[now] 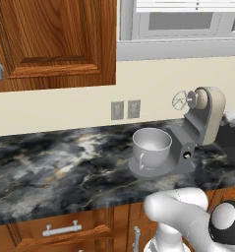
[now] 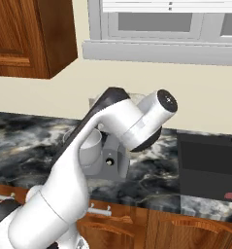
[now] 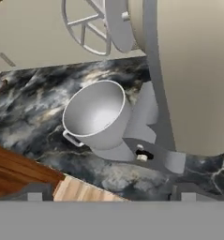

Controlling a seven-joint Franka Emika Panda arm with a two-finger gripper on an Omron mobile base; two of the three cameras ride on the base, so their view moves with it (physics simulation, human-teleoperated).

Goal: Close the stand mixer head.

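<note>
Stand mixer head [image 1: 210,110]: a rounded, long cream housing with a smooth matte skin, tilted up and back on its hinge, near the right end of the surface; in the hand view it looms close at the right [image 3: 193,70], cut off by the top and right edges.
Whisk [image 1: 180,100]: thin grey wire loops at the head's raised front end, well above the bowl; in the hand view its top is cropped.
Stand [image 1: 184,147]: grey, blocky, with a flat foot and a small dark knob on its side; the right base view shows only a piece of it [image 2: 115,163] behind the arm.
Bowl [image 1: 151,146]: grey-white, smooth, open-topped with a loop handle, seated on the stand's foot below the whisk.
Surface [image 1: 50,167]: glossy black marble with pale and tan veins.
Cabinets [image 1: 55,39]: reddish wood with raised panels, hanging above the surface.
Wall outlets [image 1: 125,109]: two pale plates behind the bowl.
Sink: a black basin sunk into the counter right of the mixer, cut by the frame.
Jaws: only two grey fingertip [image 3: 34,196] stubs show, set wide apart, holding nothing.
</note>
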